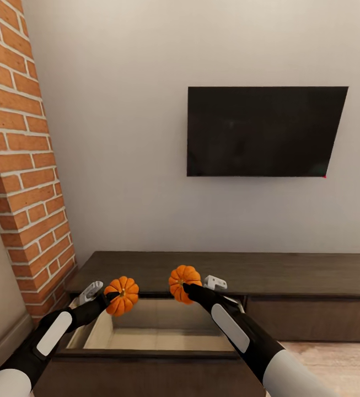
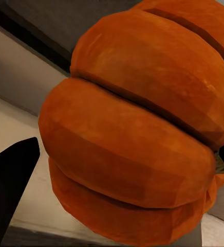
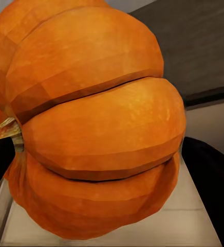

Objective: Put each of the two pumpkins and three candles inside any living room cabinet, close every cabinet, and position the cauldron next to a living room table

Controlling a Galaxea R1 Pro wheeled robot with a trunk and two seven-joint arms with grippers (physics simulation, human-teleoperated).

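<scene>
Pumpkins both gripped: left pumpkin (image 1: 122, 295) in left gripper (image 1: 109, 298), right pumpkin (image 1: 183, 283) in right gripper (image 1: 186, 288). Hanging above open cabinet drawer (image 1: 100, 335), near its back edge; straight down next.

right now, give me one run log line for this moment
left gripper: holds pumpkin | right gripper: holds second pumpkin | cabinet: drawer open below both

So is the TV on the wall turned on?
No, the TV is a plain black screen with no picture on it.
</scene>
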